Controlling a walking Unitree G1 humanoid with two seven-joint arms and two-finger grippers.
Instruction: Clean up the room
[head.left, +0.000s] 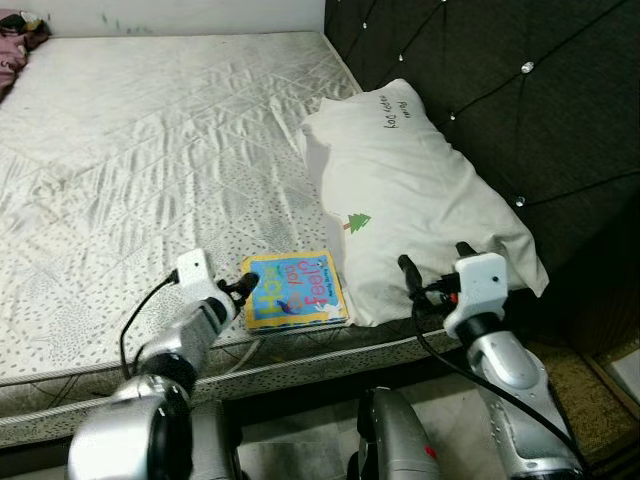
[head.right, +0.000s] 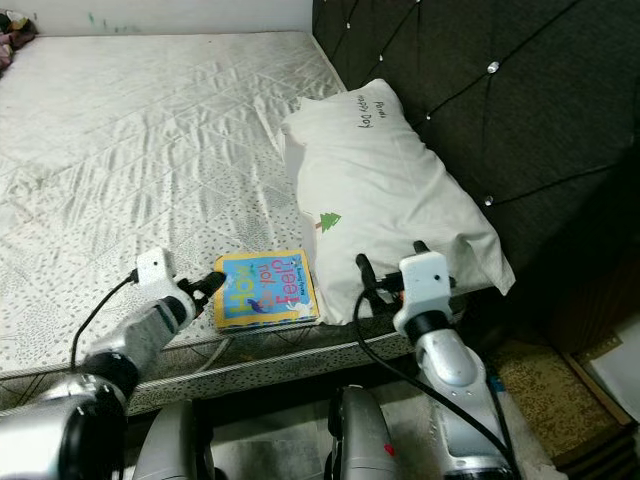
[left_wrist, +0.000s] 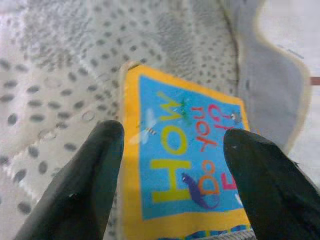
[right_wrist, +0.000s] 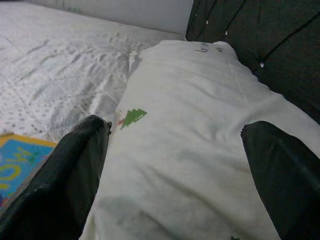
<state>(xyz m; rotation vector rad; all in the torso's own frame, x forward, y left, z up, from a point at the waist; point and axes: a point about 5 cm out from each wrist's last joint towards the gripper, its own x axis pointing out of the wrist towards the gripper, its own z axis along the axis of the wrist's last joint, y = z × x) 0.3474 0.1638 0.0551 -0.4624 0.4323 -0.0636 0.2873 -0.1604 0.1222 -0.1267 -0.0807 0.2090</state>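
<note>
A yellow-edged blue picture book (head.left: 294, 290) lies flat on the mattress (head.left: 150, 160) near its front edge, just left of a white pillow (head.left: 415, 190). My left gripper (head.left: 243, 287) is open at the book's left edge; in the left wrist view its fingers (left_wrist: 85, 185) straddle the book (left_wrist: 185, 165) cover. My right gripper (head.left: 435, 265) is open at the pillow's near end, and the right wrist view shows the pillow (right_wrist: 195, 145) between the two fingers (right_wrist: 70, 175).
A dark tufted headboard (head.left: 500, 90) rises behind the pillow on the right. Crumpled pink-purple cloth (head.left: 18, 50) lies at the mattress's far left corner. Carpeted floor (head.right: 540, 380) shows to the right of the bed.
</note>
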